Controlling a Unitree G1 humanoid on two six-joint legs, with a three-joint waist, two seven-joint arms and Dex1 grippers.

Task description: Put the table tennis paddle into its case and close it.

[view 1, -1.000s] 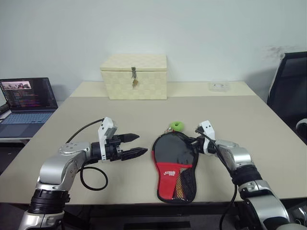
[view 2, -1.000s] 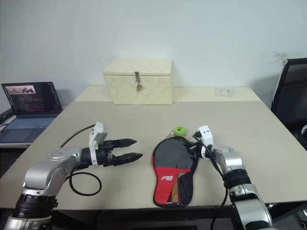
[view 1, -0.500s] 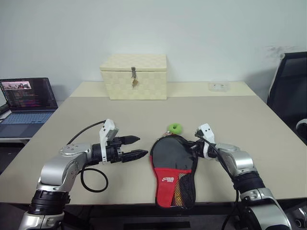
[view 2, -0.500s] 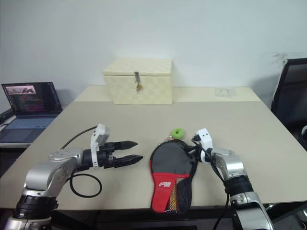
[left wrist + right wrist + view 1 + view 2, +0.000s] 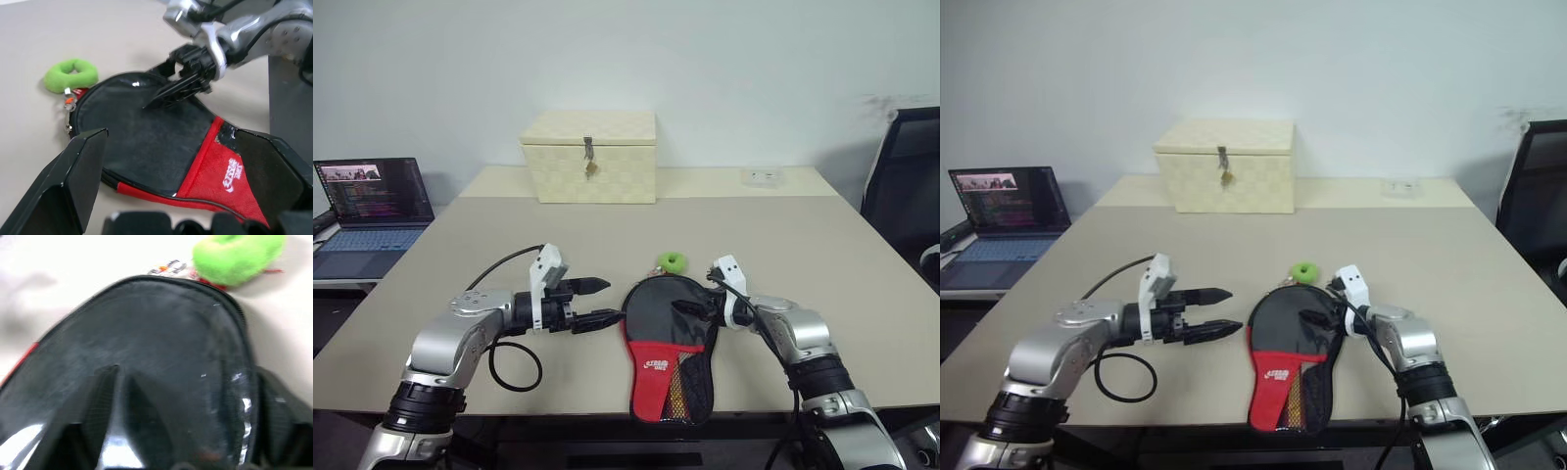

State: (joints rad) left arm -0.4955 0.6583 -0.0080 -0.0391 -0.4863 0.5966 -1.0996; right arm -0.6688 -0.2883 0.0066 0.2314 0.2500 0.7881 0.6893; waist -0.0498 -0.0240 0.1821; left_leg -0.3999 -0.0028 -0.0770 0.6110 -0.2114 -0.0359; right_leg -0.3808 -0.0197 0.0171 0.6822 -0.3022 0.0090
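The case (image 5: 658, 318) lies flat near the table's front edge, black round part away from me and red handle part (image 5: 655, 370) toward me. Its right side gapes, showing mesh and the striped handle of the table tennis paddle (image 5: 676, 389) inside. A green ring (image 5: 672, 261) hangs from the zip at the far end. My right gripper (image 5: 691, 305) is open over the black round part, its fingers (image 5: 100, 401) spread wide astride the case's right edge. My left gripper (image 5: 600, 301) is open and empty just left of the case, pointing at it.
A cream woven latched box (image 5: 588, 157) stands at the back of the table. An open laptop (image 5: 374, 206) sits on a lower desk at the left and a black chair (image 5: 906, 186) at the right. A black cable (image 5: 514, 364) loops under my left forearm.
My right gripper has opened, letting go of the case's right edge that it pinched before. The case has shifted a little to the left. My left gripper has edged closer to the case.
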